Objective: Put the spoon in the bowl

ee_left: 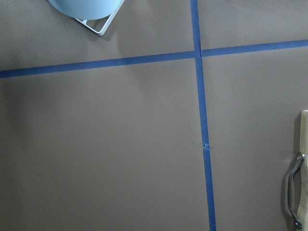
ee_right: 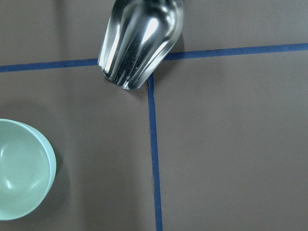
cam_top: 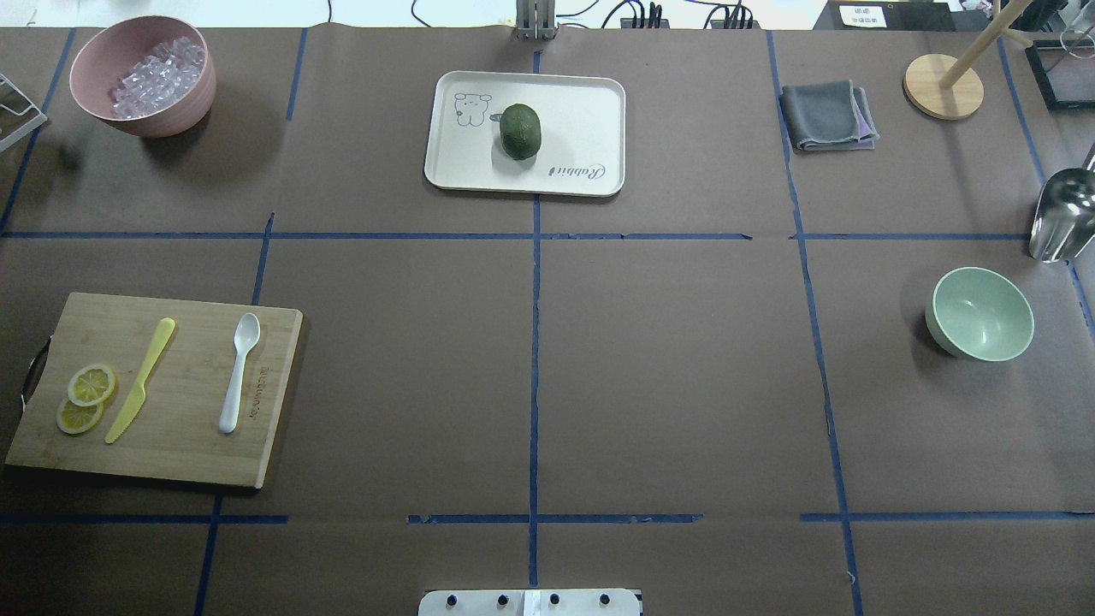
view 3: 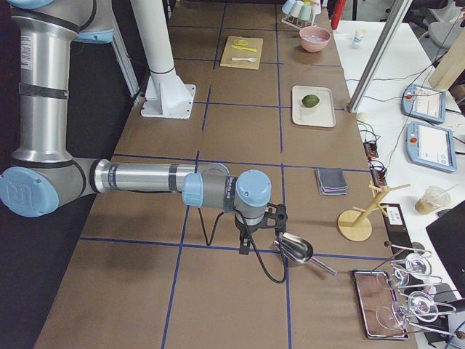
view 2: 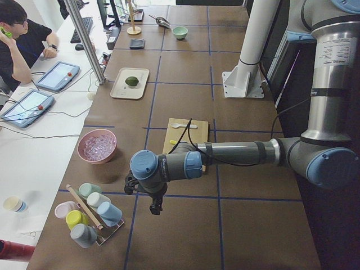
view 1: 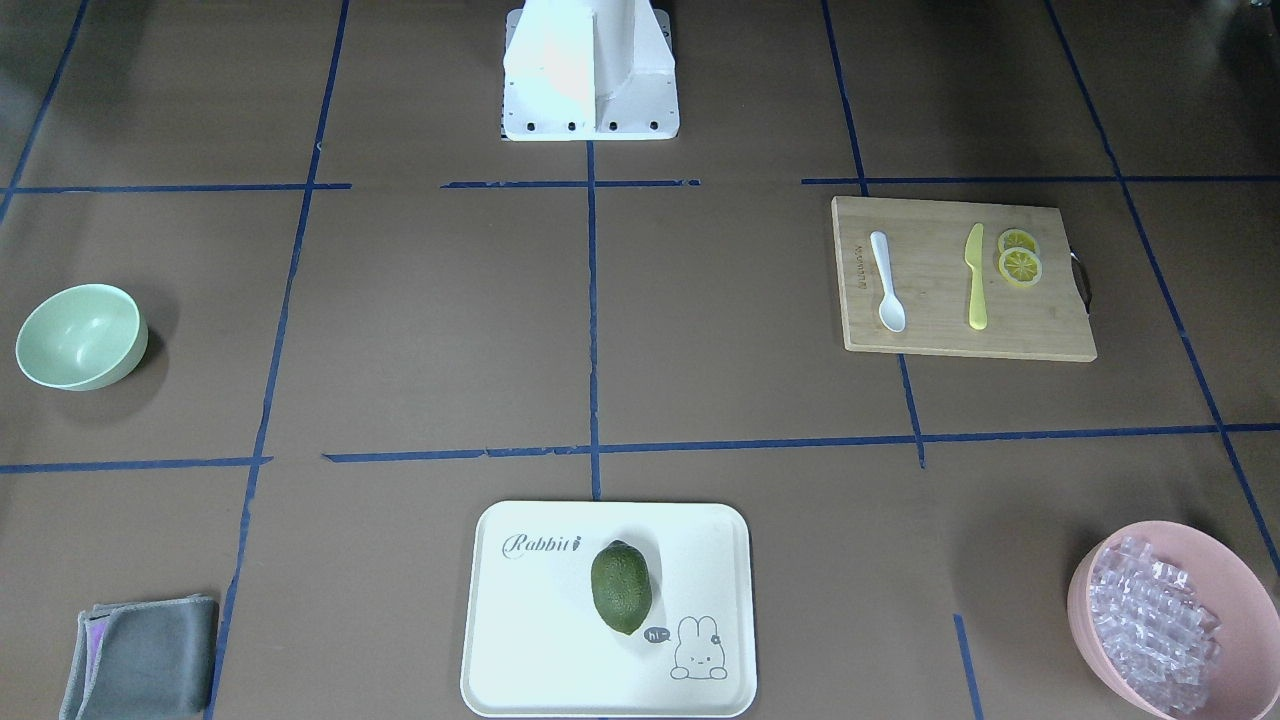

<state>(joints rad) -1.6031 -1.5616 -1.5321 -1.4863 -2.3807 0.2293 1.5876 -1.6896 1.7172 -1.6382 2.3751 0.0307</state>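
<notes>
The white spoon (view 1: 887,283) lies on a wooden cutting board (view 1: 960,340), beside a yellow knife; it also shows in the overhead view (cam_top: 238,372). The mint-green bowl (view 1: 80,336) stands empty at the table's opposite side (cam_top: 979,313), and its rim shows in the right wrist view (ee_right: 19,175). My left gripper (view 2: 155,207) hangs over bare table beyond the board's end, away from the spoon. My right gripper (view 3: 244,247) hangs near a metal scoop. Both grippers show only in the side views, and both are open.
A yellow knife (cam_top: 139,379) and lemon slices (cam_top: 85,398) share the board. A pink bowl of clear cubes (cam_top: 144,75), a white tray (cam_top: 590,120) with a green fruit (cam_top: 521,131), a grey cloth (cam_top: 826,115), a metal scoop (ee_right: 139,41) and a cup rack (view 2: 90,216) stand around.
</notes>
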